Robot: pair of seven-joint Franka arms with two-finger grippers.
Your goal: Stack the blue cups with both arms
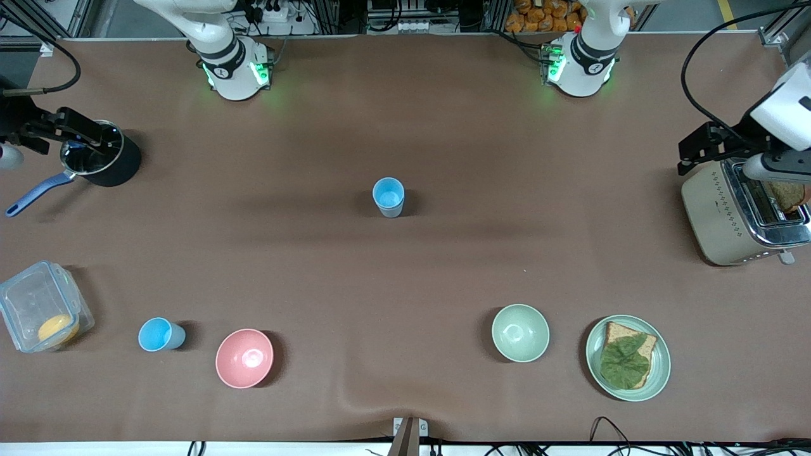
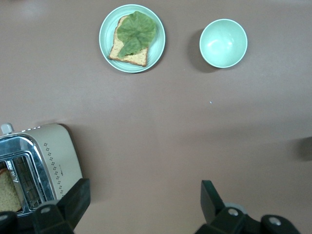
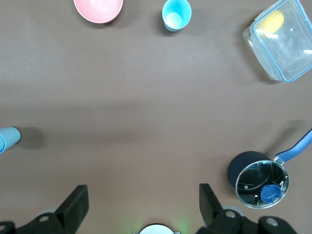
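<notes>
A grey-blue cup (image 1: 388, 197) stands upright in the middle of the table; it also shows at the edge of the right wrist view (image 3: 7, 139). A sky blue cup (image 1: 161, 334) stands nearer to the front camera toward the right arm's end, beside the pink bowl (image 1: 244, 358), and shows in the right wrist view (image 3: 176, 14). My right gripper (image 1: 76, 130) hangs open and empty over the black pot (image 1: 101, 161); its fingers frame bare table (image 3: 144, 195). My left gripper (image 1: 706, 149) hangs open and empty over the toaster (image 1: 744, 212), with bare table between its fingers (image 2: 145, 192).
A pale green bowl (image 1: 520, 332) and a plate with bread and lettuce (image 1: 659, 373) lie near the front edge toward the left arm's end. A clear lidded container (image 1: 41, 307) holding something yellow sits beside the sky blue cup. The pot has a blue handle (image 1: 35, 193).
</notes>
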